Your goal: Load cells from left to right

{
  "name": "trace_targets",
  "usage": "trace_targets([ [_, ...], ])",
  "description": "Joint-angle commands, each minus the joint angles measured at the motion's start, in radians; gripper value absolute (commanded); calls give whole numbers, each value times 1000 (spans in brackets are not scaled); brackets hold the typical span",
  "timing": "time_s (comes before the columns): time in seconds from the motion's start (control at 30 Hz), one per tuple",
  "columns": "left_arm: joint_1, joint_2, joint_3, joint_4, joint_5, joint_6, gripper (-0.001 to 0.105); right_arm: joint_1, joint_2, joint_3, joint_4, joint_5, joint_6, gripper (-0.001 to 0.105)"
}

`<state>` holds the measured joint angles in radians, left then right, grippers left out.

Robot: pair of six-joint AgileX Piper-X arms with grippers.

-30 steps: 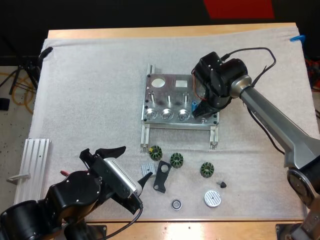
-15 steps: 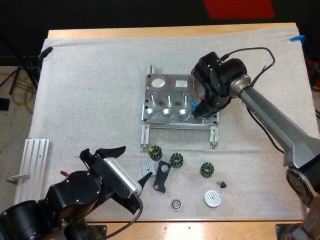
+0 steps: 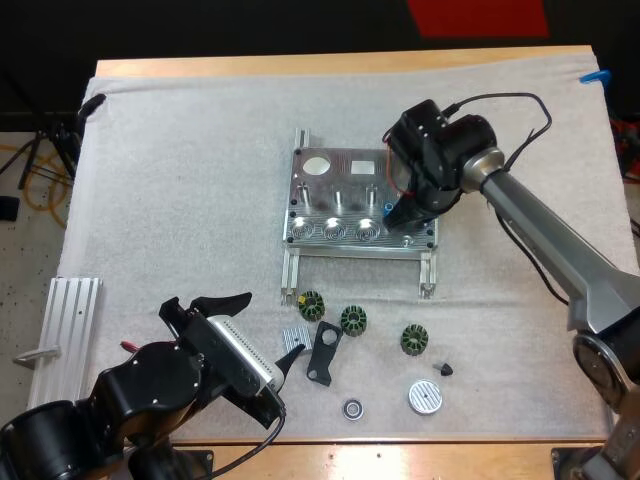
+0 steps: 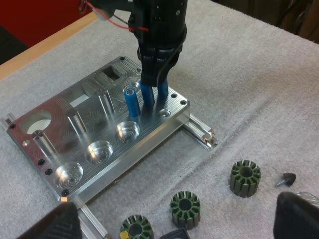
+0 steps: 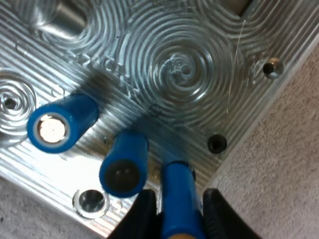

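Observation:
The metal fixture (image 3: 345, 200) lies mid-mat, with empty round pockets along its front edge. Two blue cylinders (image 5: 60, 124) (image 5: 123, 162) stand upright in the fixture near its right front corner. My right gripper (image 3: 403, 213) hangs over that corner, shut on a third blue cylinder (image 5: 178, 204), which is upright and close beside the second. The left wrist view shows the three blue cylinders (image 4: 131, 101) in a row under the right gripper (image 4: 155, 89). My left gripper (image 3: 255, 330) is open near the mat's front left, fingers (image 4: 55, 224) wide apart and holding nothing.
Three green stator rings (image 3: 312, 304) (image 3: 353, 320) (image 3: 415, 339), a black bracket (image 3: 322, 352), a finned part (image 3: 293, 338), a silver cap (image 3: 425, 397), a small bearing (image 3: 352, 408) and a black knob (image 3: 445, 368) lie before the fixture. An aluminium rail (image 3: 70, 315) lies at the mat's left edge.
My right gripper has shifted slightly toward the far side over the fixture's corner, still holding the cylinder. The left arm has not moved.

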<state>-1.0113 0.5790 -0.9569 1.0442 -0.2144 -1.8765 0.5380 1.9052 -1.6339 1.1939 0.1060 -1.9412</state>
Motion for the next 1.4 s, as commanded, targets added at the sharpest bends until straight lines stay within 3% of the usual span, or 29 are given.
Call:
trace_targets([
  [0.0, 2, -5, -6, -11, -18, -11, 76, -19, 17, 3, -13, 8, -7, 0],
  [0.73, 2, -5, -6, -11, -18, -11, 76, -46, 17, 3, 32, -179, 31, 0],
  [1.1, 2, -5, -6, -11, -18, -11, 76, -46, 27, 3, 32, -172, 35, 0],
  [1.37, 2, -5, -6, -11, -18, -11, 76, -46, 30, 3, 32, -39, 35, 0],
])
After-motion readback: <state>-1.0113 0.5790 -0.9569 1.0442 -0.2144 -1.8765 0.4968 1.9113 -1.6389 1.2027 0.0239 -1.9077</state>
